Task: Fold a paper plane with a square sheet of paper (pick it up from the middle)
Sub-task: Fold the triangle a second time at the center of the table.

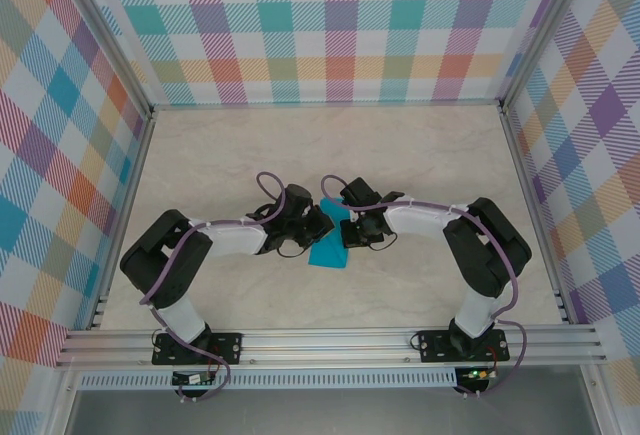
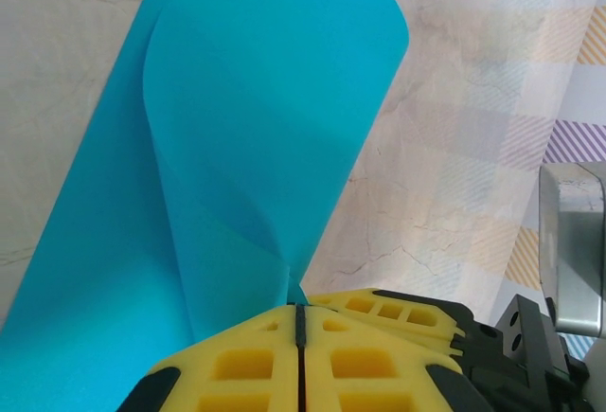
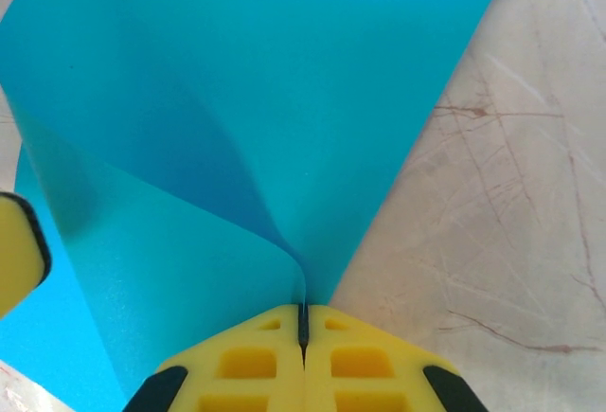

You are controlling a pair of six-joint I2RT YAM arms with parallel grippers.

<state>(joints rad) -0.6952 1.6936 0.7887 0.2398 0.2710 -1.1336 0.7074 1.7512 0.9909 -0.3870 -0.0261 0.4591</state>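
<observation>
Both my left tool point(image 2: 299, 327) and right tool point(image 3: 303, 329) are clamped on the square sheet of paper point(image 3: 284, 80); I should align its edges squarely before pressing any crease.

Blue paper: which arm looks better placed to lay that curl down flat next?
Left, I'd guess, narrowly. Both claws are shut on the sheet of paper. The right claw is pinning the paper near the table; the left claw has the raised flap in its pinch.
</observation>
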